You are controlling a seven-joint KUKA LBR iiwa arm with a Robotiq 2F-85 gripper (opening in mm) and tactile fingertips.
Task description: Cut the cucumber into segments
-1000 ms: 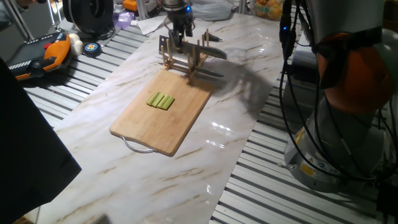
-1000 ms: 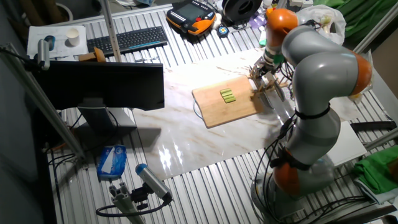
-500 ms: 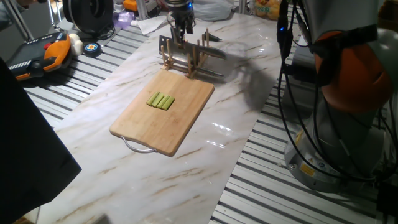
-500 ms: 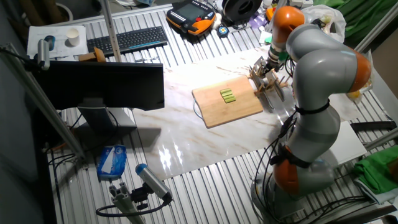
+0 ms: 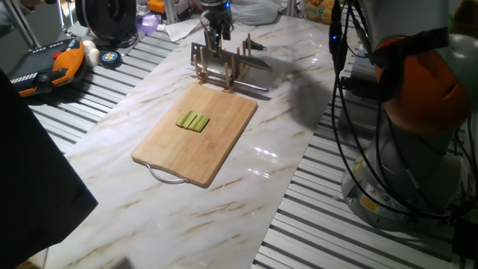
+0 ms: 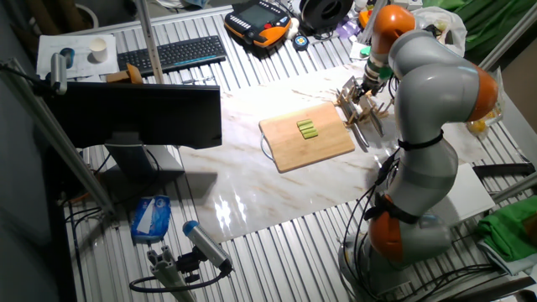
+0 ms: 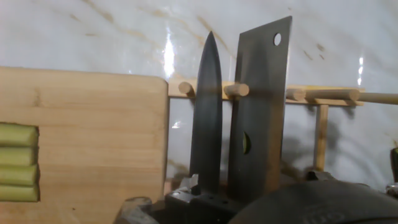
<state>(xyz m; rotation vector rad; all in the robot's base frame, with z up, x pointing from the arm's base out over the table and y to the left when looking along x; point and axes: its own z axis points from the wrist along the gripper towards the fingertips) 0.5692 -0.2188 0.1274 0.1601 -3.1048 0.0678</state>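
The cucumber (image 5: 193,121) is a small row of light green sticks lying side by side in the middle of the wooden cutting board (image 5: 187,153). It also shows at the left edge of the hand view (image 7: 17,162). No segments are in view. My gripper (image 5: 216,34) hangs over the wooden knife rack (image 5: 216,69) just beyond the board's far end. In the hand view a pointed knife (image 7: 207,112) and a cleaver (image 7: 260,106) stand on edge between the rack's pegs, right ahead of the hand. The fingers themselves are hidden.
An orange teach pendant (image 5: 52,63), a tape roll (image 5: 110,57) and a black spool (image 5: 108,15) lie left of the table. The arm's base (image 5: 403,172) stands to the right. A keyboard (image 6: 172,54) and a monitor (image 6: 138,113) sit on the other side.
My gripper has shifted slightly over the knife rack. The knives, board and cucumber have not moved.
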